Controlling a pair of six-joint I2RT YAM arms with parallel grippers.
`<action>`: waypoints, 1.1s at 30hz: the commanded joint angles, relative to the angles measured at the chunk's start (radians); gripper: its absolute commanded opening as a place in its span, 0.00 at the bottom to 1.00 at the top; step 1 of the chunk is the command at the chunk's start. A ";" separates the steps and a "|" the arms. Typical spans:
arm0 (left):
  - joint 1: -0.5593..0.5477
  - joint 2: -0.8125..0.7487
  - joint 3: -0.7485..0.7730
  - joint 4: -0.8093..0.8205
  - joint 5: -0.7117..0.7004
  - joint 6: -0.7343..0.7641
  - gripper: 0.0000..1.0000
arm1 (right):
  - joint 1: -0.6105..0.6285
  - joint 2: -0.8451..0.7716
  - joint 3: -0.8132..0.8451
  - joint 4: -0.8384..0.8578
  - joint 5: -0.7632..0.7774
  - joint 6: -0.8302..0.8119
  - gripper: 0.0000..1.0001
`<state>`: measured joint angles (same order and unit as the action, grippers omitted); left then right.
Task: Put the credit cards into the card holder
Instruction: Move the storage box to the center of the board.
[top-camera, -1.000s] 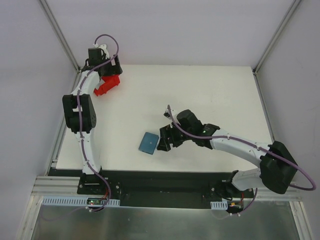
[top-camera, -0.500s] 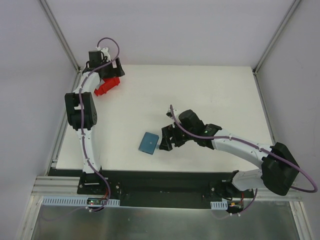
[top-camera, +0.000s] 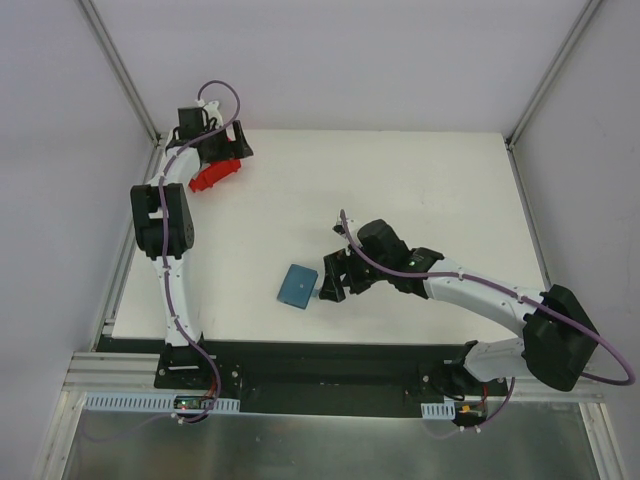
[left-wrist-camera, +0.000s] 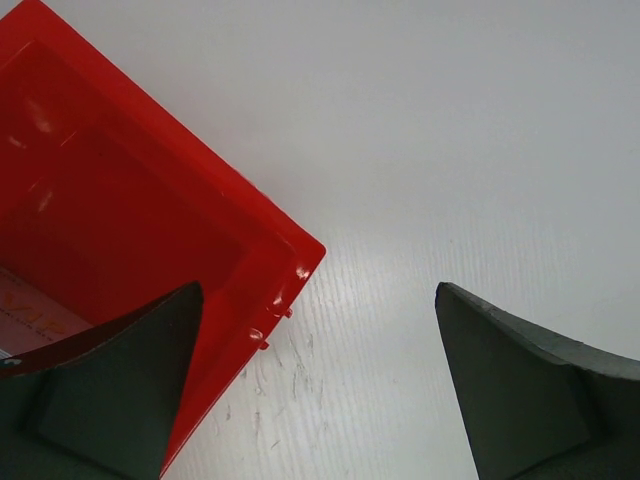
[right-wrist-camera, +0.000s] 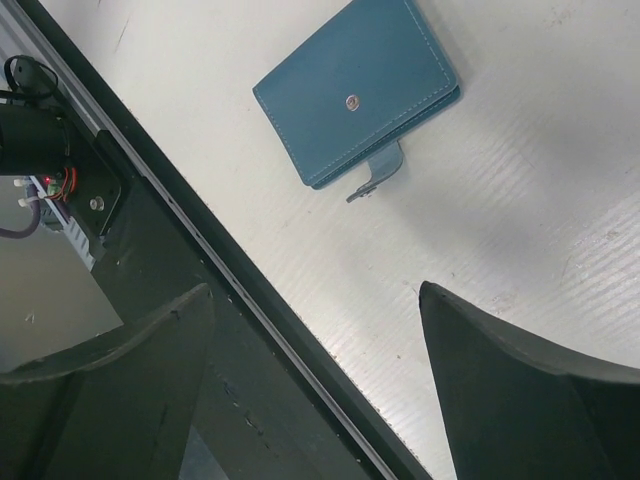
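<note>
In the upper left of the top view, the left end effector (top-camera: 225, 150) hangs spread wide and empty, one finger over the red bin (top-camera: 213, 177) and the other over the white desk (top-camera: 420, 190). Its wrist view shows a pale credit card (left-wrist-camera: 25, 322) with red print lying in the bin at the frame's lower left edge. Lower and left of centre, the teal card holder (top-camera: 296, 286) lies folded shut on the desk with its snap tab loose. Just to its right, the right end effector (top-camera: 322, 284) stands open, holding nothing and not touching it.
</note>
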<state>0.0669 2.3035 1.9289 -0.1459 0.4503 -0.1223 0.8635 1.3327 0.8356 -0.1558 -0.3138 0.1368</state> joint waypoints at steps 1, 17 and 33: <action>0.002 -0.019 -0.033 0.000 0.097 -0.023 0.99 | -0.004 -0.003 -0.012 -0.010 0.022 -0.014 0.86; -0.064 -0.072 -0.113 -0.024 0.162 -0.091 0.98 | -0.009 -0.055 -0.059 -0.010 0.061 -0.006 0.86; -0.240 -0.236 -0.324 -0.018 0.183 -0.200 0.96 | -0.037 -0.181 -0.191 0.025 0.265 0.139 0.89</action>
<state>-0.1211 2.1632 1.6386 -0.1703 0.5770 -0.2562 0.8440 1.2137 0.6739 -0.1524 -0.1387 0.2024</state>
